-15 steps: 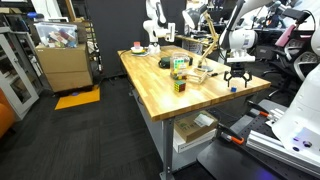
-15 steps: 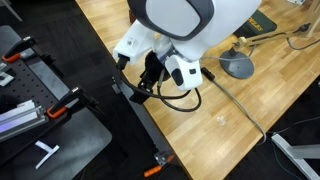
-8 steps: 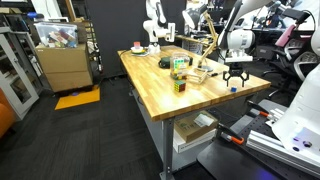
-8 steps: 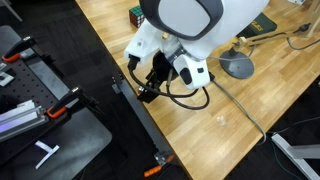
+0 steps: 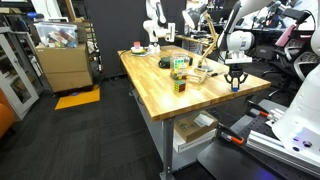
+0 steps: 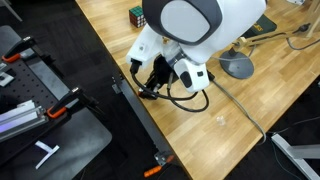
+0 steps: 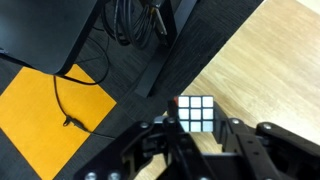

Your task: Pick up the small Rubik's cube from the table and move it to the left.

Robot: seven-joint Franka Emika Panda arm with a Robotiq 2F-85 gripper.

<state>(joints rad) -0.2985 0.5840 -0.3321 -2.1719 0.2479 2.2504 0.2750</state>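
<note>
Now the gripper [image 7: 200, 136] pinches the small Rubik's cube [image 7: 197, 112].

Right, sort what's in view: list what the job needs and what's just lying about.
For the job: small cube, gripper, table.
Lying about: big cube, cardboard box, yellow mat.

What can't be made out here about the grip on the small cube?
- Exterior view: the small Rubik's cube is too tiny to tell whether it is off the table.
- Exterior view: the arm housing hides the cube.
- Wrist view: the fingers are dark and cut by the bottom edge; contact unclear.
</note>
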